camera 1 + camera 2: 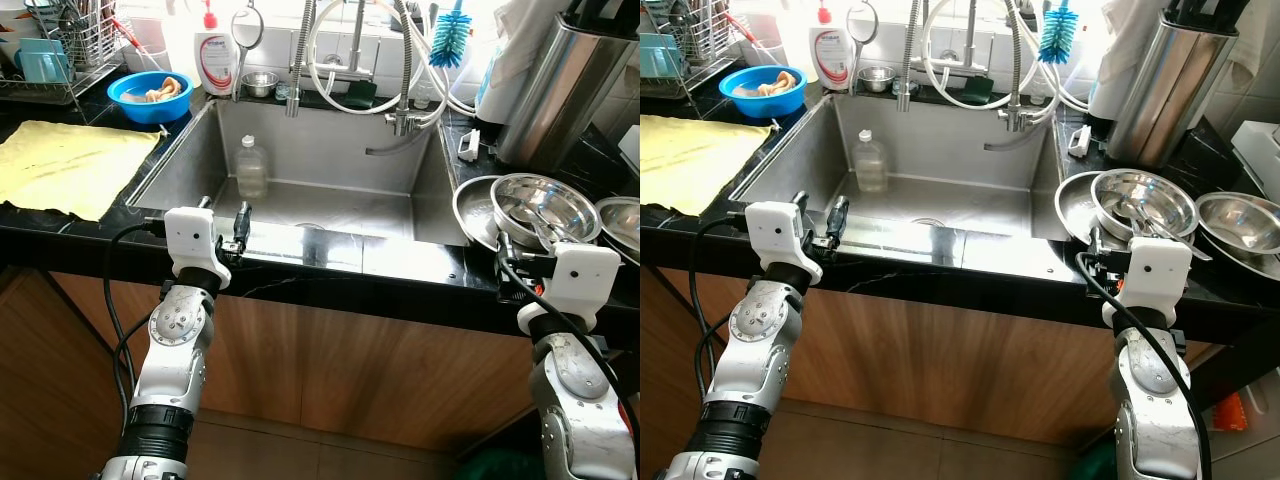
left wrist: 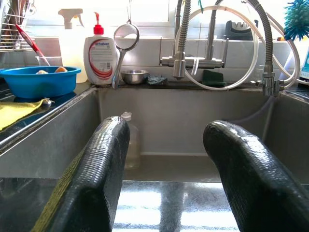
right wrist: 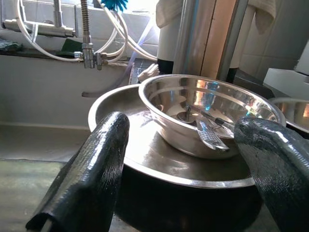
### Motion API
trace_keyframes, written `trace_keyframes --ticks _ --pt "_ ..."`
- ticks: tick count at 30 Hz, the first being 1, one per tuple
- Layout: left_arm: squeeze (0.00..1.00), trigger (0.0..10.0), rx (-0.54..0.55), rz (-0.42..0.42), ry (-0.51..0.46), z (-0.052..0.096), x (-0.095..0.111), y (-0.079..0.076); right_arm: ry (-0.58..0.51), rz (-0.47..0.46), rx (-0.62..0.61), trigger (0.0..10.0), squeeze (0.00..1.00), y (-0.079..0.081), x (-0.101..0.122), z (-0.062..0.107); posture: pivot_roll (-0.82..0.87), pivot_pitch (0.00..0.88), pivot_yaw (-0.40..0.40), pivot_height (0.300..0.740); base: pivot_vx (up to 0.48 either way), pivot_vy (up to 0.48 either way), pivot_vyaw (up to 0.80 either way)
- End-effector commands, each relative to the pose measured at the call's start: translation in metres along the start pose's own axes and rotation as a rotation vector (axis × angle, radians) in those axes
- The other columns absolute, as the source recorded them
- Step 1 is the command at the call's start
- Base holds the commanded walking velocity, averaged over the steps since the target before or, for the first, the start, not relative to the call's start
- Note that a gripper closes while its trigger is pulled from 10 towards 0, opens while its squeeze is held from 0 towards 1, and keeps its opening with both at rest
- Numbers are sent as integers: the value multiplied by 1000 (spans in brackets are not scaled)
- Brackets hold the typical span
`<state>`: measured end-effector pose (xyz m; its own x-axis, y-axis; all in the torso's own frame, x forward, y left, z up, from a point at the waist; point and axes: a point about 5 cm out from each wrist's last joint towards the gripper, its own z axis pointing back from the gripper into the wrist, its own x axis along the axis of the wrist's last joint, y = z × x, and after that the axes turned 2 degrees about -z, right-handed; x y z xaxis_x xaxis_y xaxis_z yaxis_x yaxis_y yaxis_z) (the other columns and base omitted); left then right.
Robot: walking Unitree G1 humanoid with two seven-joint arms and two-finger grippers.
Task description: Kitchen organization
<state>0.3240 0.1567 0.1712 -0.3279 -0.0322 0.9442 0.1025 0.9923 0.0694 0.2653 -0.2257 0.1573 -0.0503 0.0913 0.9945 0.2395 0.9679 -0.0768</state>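
Little of the organizing appears done, judged from how things lie: nothing is held, and loose items are spread all around the sink [image 1: 330,150], which is taken as the landmark. The left claw [image 1: 240,225] is held over the sink's front rim at its left end, fingers [image 2: 96,169] parted wide with nothing between them, pointed into the basin toward a clear plastic bottle [image 1: 251,166] standing upright on the sink floor near the back left corner. The right claw [image 1: 1092,250] is held at the front right of the sink, fingers [image 3: 91,164] also spread wide and empty, aimed at a steel bowl [image 1: 545,208] just right of the sink. That bowl is nested on a wider steel pan [image 3: 145,154], and utensils [image 3: 207,133] lie inside it; their exact kind cannot be told. A second steel bowl [image 1: 1245,222] sits further right. Probably the bottle and the bowls are still to be sorted. The bench [image 1: 60,225] is dark polished stone with wood-fronted cabinets below. Left of the sink a yellow cloth [image 1: 70,165] is spread flat, with a blue bowl [image 1: 150,97] and a dish rack [image 1: 60,50] behind it. Behind the sink, a soap bottle [image 1: 214,58], a small steel cup [image 1: 260,84], a coiled faucet hose [image 1: 345,50] and a blue brush [image 1: 450,40] are seen against white tile. Right rear of the sink a tall steel canister [image 1: 565,85] stands.
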Motion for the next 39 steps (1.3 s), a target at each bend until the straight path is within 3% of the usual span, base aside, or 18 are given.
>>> trace_keyframes --ticks 1,2,39 --pt "0 10000 -1 9 -7 0 1 0 12 5 -17 8667 0 -3 -1 -2 3 0 -48 740 0 0 0" --pt "0 10000 1 8 -6 0 1 1 12 5 -16 0 0 -3 -1 -2 3 0 -48 740 0 0 0" --pt "0 10000 -6 15 -4 -7 3 2 -28 13 -26 0 0 -3 8 -14 -13 0 -29 740 0 0 0"
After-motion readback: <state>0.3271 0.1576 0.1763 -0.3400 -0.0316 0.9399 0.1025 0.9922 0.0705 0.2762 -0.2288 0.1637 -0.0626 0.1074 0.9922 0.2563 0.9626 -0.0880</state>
